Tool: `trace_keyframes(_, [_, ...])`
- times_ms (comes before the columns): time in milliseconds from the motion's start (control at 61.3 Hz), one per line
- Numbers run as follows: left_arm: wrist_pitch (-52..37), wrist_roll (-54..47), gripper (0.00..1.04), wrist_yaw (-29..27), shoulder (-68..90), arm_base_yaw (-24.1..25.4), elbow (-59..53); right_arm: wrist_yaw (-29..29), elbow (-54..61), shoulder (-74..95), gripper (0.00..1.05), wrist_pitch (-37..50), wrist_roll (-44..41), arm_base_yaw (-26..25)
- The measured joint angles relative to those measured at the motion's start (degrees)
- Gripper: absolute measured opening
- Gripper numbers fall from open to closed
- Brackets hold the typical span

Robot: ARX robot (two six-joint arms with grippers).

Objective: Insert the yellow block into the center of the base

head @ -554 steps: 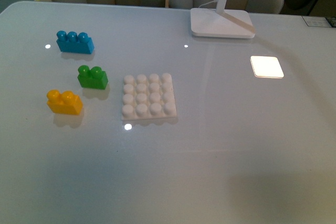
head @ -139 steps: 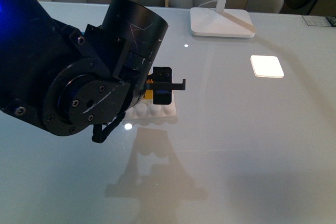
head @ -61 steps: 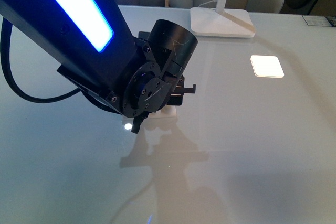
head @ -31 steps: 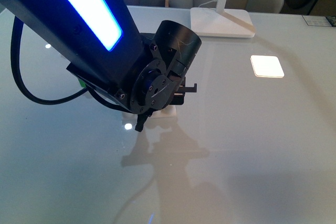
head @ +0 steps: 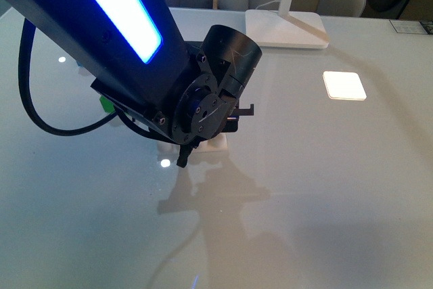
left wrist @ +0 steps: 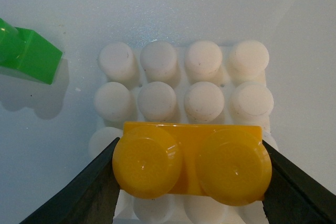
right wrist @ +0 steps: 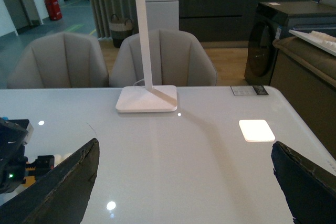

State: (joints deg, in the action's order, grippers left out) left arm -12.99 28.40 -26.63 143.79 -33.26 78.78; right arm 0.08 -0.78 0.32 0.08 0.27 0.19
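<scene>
Green brick (left wrist: 31,59) L of base (left wrist: 205,61); R side free.

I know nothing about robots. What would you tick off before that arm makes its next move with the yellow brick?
1. Grip: the yellow block is pinched at both ends by the left jaws: ok.
2. Block straight with the stud rows of the base: ok.
3. Block over the base centre: cannot tell. Two stud rows show fully on one side, and only part of a row shows on the other.
4. Block pressed down onto the studs: cannot tell. The arm hides it in the front view.
5. Green brick clear of the base: ok.
6. Right jaws wide open, holding nothing: ok.
</scene>
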Motion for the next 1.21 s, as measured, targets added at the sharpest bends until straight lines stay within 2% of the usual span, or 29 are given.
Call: trace_keyframes(1207, [-1.09,1.22,0.64,0.66,1.97,0.85,-0.09,0.0,0.0,0.0,0.96,0.0,0.0,0.0])
